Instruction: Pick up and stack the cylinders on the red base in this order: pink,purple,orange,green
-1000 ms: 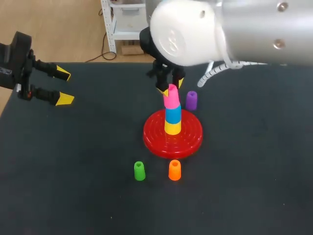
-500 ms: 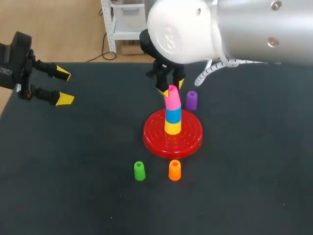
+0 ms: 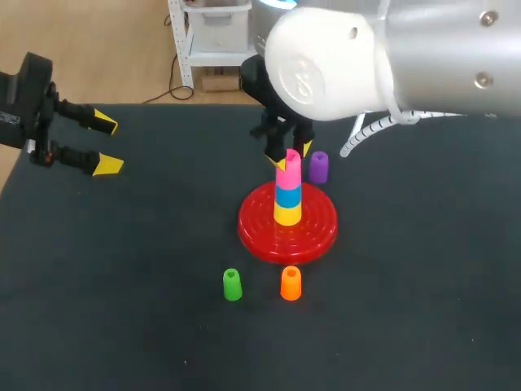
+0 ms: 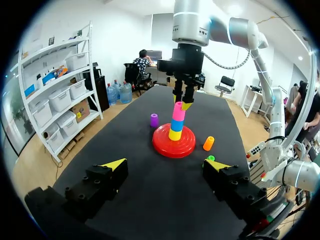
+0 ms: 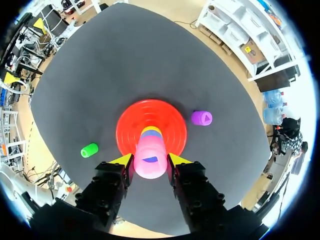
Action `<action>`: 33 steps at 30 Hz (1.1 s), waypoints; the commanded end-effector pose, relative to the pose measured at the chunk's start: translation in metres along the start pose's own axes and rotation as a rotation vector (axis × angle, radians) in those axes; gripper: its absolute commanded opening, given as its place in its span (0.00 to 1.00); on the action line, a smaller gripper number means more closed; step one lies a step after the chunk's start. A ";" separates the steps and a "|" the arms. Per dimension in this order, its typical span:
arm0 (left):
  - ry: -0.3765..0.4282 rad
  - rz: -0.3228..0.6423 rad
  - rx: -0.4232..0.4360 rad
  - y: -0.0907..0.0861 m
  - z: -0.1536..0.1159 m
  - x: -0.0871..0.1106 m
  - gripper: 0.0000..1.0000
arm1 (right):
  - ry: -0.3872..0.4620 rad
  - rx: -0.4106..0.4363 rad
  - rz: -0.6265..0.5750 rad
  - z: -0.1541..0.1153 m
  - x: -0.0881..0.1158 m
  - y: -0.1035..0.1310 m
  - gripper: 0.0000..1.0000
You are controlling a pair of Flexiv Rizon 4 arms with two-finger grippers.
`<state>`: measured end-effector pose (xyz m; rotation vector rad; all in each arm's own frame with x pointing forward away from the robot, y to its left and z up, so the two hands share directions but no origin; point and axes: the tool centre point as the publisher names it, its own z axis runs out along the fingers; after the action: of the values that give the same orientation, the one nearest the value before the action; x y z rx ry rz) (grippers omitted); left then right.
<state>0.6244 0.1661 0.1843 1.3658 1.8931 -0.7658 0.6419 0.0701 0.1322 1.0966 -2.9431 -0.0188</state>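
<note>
**Operator:** Why is it parked there?

**Spotter:** Your right end effector (image 5: pixel 150 160) grips the pink cylinder (image 3: pixel 286 171) from both sides, steadying it on the blue (image 3: pixel 286 195) and yellow (image 3: pixel 286 214) pieces on the red base (image 3: pixel 319 232), probably to seat it.

**Operator:** What's left?

**Spotter:** You have one purple cylinder (image 3: pixel 318 167), one orange (image 3: pixel 291 283) and one green (image 3: pixel 232 285) loose on the bench (image 3: pixel 407 309). Your left end effector (image 3: pixel 107 145) hangs open and empty.
</note>
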 end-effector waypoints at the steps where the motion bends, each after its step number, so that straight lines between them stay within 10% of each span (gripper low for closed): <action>1: -0.002 0.002 -0.001 0.000 0.000 0.001 1.00 | -0.001 0.001 -0.001 0.009 0.000 0.002 0.00; 8: -0.002 0.002 -0.001 0.000 0.000 0.001 1.00 | 0.011 0.009 0.008 0.011 -0.004 0.001 0.00; 9: -0.002 0.002 -0.001 0.000 0.000 0.001 1.00 | -0.001 0.009 0.011 0.009 -0.004 0.000 0.18; 10: -0.002 0.002 -0.001 0.000 0.000 0.001 1.00 | -0.020 0.012 0.011 0.006 -0.004 0.000 0.85; 11: -0.002 0.002 -0.001 0.000 0.000 0.001 1.00 | -0.031 0.012 0.016 0.002 -0.004 -0.001 1.00; 33: -0.002 0.002 -0.001 0.000 0.000 0.001 1.00 | -0.119 0.037 0.077 -0.044 -0.004 -0.014 1.00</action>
<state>0.6244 0.1661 0.1843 1.3658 1.8930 -0.7658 0.6481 0.0705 0.1794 1.0515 -3.0862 -0.0065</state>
